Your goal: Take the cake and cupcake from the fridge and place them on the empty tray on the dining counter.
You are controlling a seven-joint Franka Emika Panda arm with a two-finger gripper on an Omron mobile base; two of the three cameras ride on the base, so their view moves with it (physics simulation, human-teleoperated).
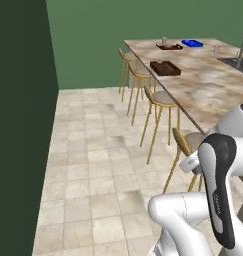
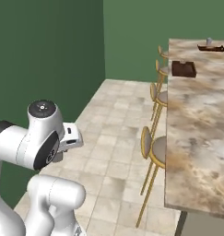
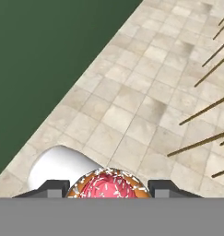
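Looking through the hand view, I see the gripper (image 3: 108, 192) with its two dark tips closed on the cupcake (image 3: 108, 185). The pink frosting with little sprinkles sits right between the tips, and a tan edge runs around it. Below it is the tiled floor (image 3: 145, 106), and thin stool legs cross the right side.

From the left base view, I see my white arm (image 1: 218, 190) folded up at the lower right, bent at its dark joint. From the right base view, the arm is at the lower left, with its round grey cap on top and the hand tucked down low beside it.

The dining counter (image 2: 196, 120) stretches away on the right, with a row of stools (image 1: 160, 102) along its edge. The tray (image 1: 165, 68) sits on the counter near that edge. It is dark brown with low walls, and I see nothing inside it. Farther back is a second brown tray (image 1: 169, 46) with a small thing standing in it, too small for me to tell what. A blue dish (image 1: 192, 43) sits just beside that. A dark sink (image 1: 236, 63) is set into the counter at the far right.
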